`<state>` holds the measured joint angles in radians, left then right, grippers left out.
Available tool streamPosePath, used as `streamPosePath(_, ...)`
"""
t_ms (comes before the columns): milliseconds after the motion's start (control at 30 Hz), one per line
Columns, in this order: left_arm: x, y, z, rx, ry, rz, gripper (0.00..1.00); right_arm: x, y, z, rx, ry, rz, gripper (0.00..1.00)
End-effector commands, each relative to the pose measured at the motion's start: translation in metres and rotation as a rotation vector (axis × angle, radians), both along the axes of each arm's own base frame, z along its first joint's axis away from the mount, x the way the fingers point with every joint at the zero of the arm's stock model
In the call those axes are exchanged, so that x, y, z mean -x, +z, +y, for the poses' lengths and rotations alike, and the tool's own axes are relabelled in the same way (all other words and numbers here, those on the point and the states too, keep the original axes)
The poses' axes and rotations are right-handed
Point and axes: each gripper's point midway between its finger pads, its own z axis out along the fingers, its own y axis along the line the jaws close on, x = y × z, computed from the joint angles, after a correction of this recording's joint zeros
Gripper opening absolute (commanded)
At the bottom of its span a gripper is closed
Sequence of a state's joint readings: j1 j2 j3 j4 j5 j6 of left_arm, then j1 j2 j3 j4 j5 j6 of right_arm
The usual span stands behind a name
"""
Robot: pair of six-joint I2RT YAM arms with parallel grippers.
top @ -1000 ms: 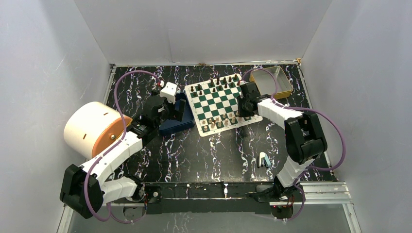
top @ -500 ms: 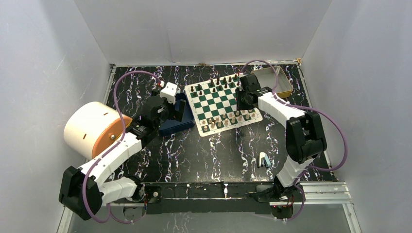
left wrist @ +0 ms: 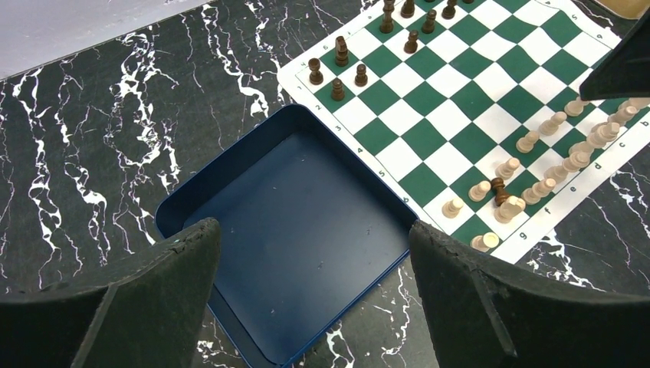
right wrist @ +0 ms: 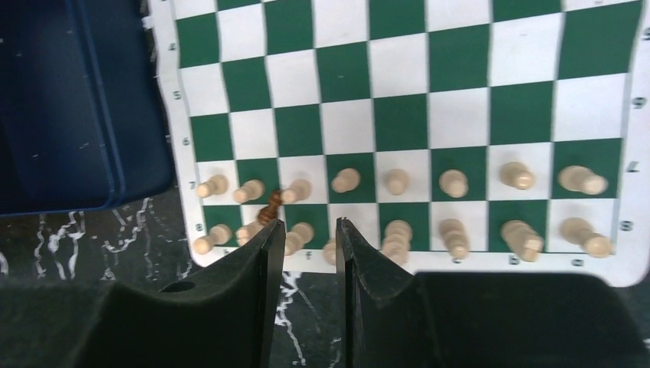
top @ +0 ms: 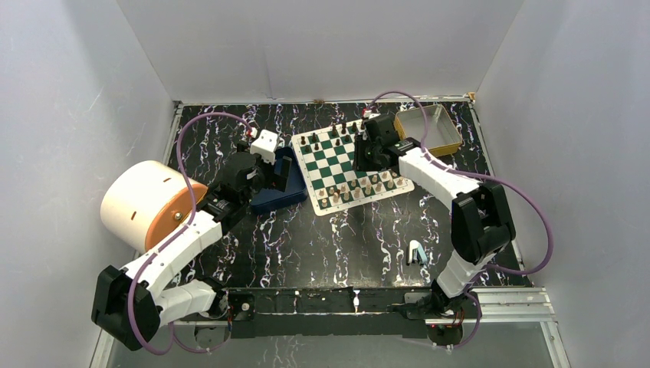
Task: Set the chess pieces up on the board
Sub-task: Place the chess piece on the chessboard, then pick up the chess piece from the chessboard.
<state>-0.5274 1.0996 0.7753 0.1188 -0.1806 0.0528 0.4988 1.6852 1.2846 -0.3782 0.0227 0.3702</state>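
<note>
Black marbled tabletop (top: 322, 245): right pincer (right wrist: 310, 224), barely parted and empty, has left the cream pieces (right wrist: 398, 182) at six o'clock on the board (right wrist: 398, 77), one likely placed; left pincer (left wrist: 313, 230) gapes

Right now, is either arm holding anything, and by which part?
Nothing is held. The left gripper stands wide open over the blue tray; the right gripper, fingers narrowly apart, is empty above the board.

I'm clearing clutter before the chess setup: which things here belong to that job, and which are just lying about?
Job: board, cream pieces.
Lying about: blue tray, tin, white drum, small blue-white item.
</note>
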Motion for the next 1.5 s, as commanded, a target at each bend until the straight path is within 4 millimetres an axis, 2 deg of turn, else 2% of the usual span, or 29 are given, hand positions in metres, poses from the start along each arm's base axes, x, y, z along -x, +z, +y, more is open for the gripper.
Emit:
streamPosePath(0,0.002,0.014,0.005,0.002,0.018,-0.051,0.89,-0.003,0.02,0.029,-0.053,-0.008,-0.07,0.39)
streamPosePath(133,0.002,0.016,0.008,0.0,0.027,-0.059,0.89,0.001,0.01,0.046,-0.03,0.001,-0.055,0.39)
streamPosePath(367,0.002,0.018,0.012,-0.006,0.048,-0.069,0.89,0.005,-0.024,0.052,0.101,0.01,-0.004,0.39)
streamPosePath(700,0.002,0.019,0.012,-0.007,0.043,-0.076,0.89,0.005,-0.043,0.066,0.121,0.034,0.029,0.35)
streamPosePath(867,0.002,0.019,0.011,-0.006,0.038,-0.076,0.89,0.01,-0.048,0.071,0.16,0.041,0.032,0.33)
streamPosePath(1100,0.003,0.021,0.01,-0.003,0.031,-0.079,0.89,0.007,-0.042,0.07,0.206,0.029,0.012,0.31)
streamPosePath(1467,0.004,0.022,0.009,0.0,0.022,-0.083,0.89,0.016,-0.051,0.068,0.219,0.024,0.06,0.3)
